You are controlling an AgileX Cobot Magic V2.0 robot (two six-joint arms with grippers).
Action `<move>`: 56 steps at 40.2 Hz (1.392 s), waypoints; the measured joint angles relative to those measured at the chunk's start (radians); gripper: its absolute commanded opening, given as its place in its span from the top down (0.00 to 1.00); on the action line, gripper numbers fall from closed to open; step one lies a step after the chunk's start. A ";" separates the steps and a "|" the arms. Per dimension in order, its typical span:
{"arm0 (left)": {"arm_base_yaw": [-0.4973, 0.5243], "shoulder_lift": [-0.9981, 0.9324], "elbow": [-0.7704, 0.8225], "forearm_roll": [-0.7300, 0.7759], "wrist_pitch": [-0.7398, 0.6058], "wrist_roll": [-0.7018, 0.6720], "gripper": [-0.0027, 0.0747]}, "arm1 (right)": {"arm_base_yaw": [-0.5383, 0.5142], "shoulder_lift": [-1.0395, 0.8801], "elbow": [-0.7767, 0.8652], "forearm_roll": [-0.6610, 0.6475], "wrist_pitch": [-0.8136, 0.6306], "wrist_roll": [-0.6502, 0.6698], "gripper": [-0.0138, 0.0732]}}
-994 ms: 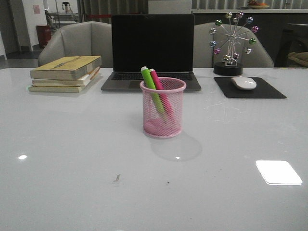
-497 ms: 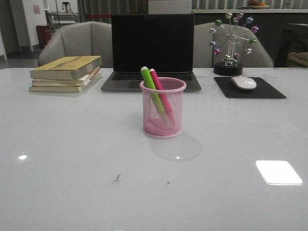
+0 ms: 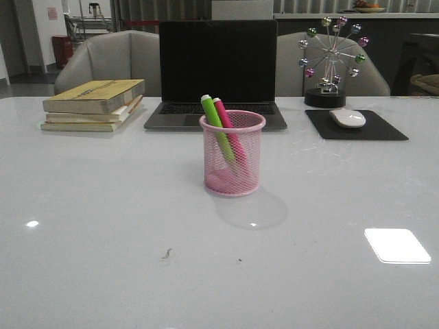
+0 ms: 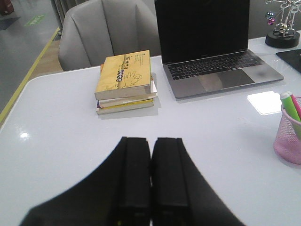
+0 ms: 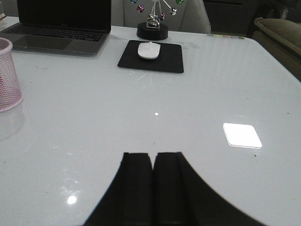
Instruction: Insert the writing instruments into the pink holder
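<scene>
The pink holder (image 3: 232, 154) stands upright mid-table in the front view. Both writing instruments lean inside it: a green highlighter (image 3: 214, 120) and a magenta one (image 3: 225, 121), tops sticking out above the rim toward the left. The left wrist view catches the holder (image 4: 289, 141) with the green highlighter (image 4: 289, 103) at its edge. The right wrist view shows part of the holder (image 5: 8, 77). My left gripper (image 4: 151, 140) is shut with nothing in it, well away from the holder. My right gripper (image 5: 154, 155) is shut and empty too. Neither gripper appears in the front view.
An open, dark-screened laptop (image 3: 217, 72) sits behind the holder. A stack of books (image 3: 95, 104) lies at the back left. A black mouse pad with a white mouse (image 3: 348, 118) and a ferris-wheel ornament (image 3: 330, 62) are at the back right. Chairs stand beyond the table.
</scene>
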 measured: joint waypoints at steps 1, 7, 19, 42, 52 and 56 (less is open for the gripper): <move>0.000 0.000 0.000 0.000 0.000 0.000 0.84 | 0.000 0.000 0.000 0.002 0.000 0.001 0.78; 0.000 0.000 0.000 0.000 0.000 0.000 0.84 | 0.000 0.000 0.000 0.022 0.000 0.001 0.78; 0.000 0.000 0.000 0.000 0.000 0.000 0.84 | 0.000 0.000 0.000 0.025 0.000 0.002 0.78; 0.000 0.006 0.000 0.000 0.000 0.000 0.84 | 0.000 0.000 0.000 0.027 0.004 0.002 0.78; 0.000 0.031 0.000 0.000 -0.012 0.000 0.84 | 0.000 0.000 0.002 0.027 0.005 0.002 0.78; 0.000 0.035 0.000 0.000 -0.014 0.000 0.84 | 0.000 0.000 0.002 0.027 0.005 0.002 0.78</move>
